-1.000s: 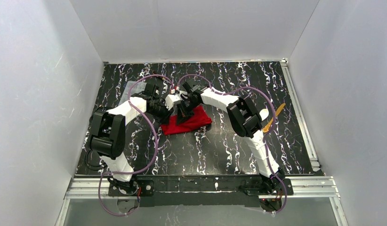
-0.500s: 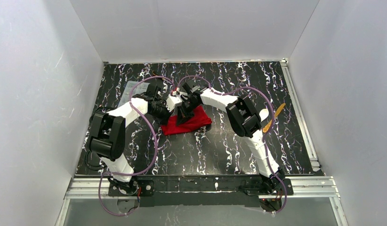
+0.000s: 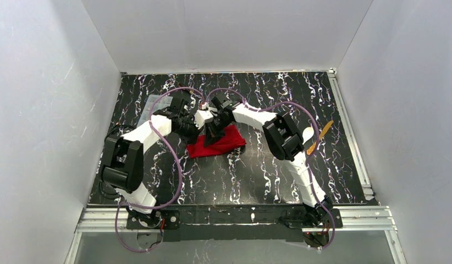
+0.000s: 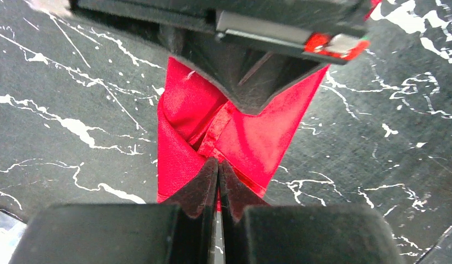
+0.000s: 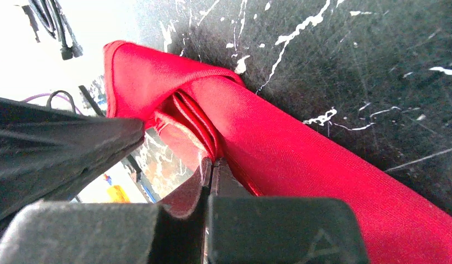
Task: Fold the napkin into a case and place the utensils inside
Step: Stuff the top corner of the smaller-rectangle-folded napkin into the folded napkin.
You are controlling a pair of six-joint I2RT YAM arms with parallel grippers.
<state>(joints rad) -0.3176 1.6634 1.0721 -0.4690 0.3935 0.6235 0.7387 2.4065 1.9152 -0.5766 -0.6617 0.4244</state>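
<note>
As both claws meet over the cloth, the left claw (image 4: pixel 218 165) is pressed shut, its dark padded tips coming to a point on a raised hem of the napkin (image 4: pixel 257 137); it appears to pinch that fold. The right claw (image 5: pixel 211 165) is likewise closed, gripping a stacked, stitched edge, with the cloth lifted there enough to see under it.

Key relation: the napkin lies directly beneath and between the two claws, mid-counter, its long axis running from near-left to far-right in the overhead view. Both arms are equally close to it.

Material: bright red, slight sheen, soft and creased, several layers with a diagonal edge. Not yet a tidy case, by my reading.

Counter (image 3: pixel 268 170): black, white-veined, hard, smooth.

Utensils: the yellow-gold piece (image 3: pixel 321 137) lies well apart to the right, beside the right arm, so that arm is nearer. The white spoon (image 3: pixel 307 133) is partly hidden.
</note>
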